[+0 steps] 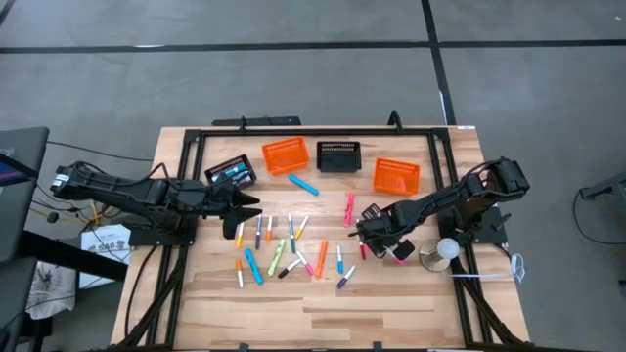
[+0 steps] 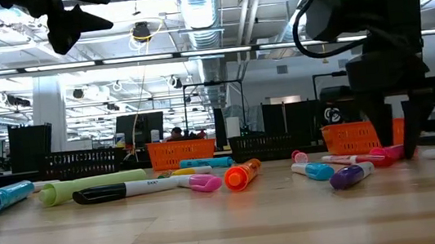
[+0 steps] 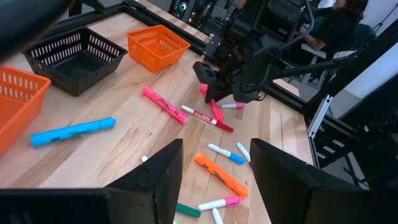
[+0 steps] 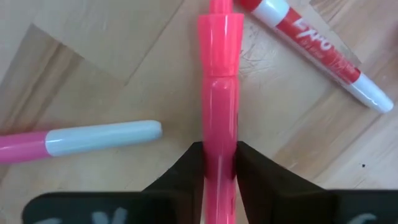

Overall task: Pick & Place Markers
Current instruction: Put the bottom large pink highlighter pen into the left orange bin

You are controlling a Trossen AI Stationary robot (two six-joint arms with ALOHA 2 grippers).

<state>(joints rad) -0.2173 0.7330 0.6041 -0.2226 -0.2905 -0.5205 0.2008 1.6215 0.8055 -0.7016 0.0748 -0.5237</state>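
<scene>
Right gripper pinching pink marker, wrist-only detail

Two orange baskets, two black baskets on table.

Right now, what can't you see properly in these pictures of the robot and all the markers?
- Pink marker in the right gripper: its lower end is hidden between the fingers in the right wrist view, and its top is cut off by the edge.
- What is inside the black basket: too small in the high view.
- Left gripper: mostly cut off by the top edge in the low view.
</scene>
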